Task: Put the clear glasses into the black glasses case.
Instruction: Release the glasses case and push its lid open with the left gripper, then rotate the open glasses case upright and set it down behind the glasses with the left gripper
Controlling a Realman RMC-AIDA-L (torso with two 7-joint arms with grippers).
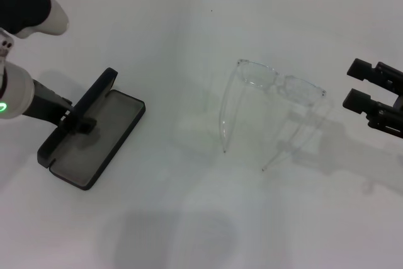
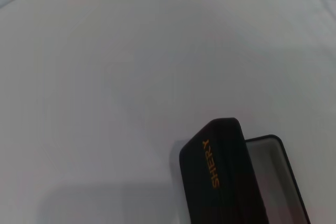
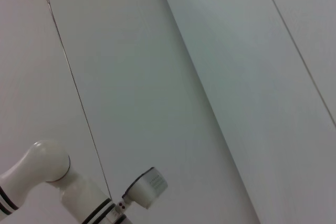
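Case-holding is my left gripper (image 1: 75, 120), seemingly clamped on the black glasses case (image 1: 101, 137) near the worktop's left edge, propping it open; clear glasses (image 1: 277, 102) mid-worktop; right gripper (image 1: 365, 96) spread, beside them.

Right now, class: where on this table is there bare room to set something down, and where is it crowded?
Bare: the white table along the near edge, and between the black glasses case and the clear glasses. Crowded: around the case, where the left end effector sits, and beside the glasses near the right end effector.
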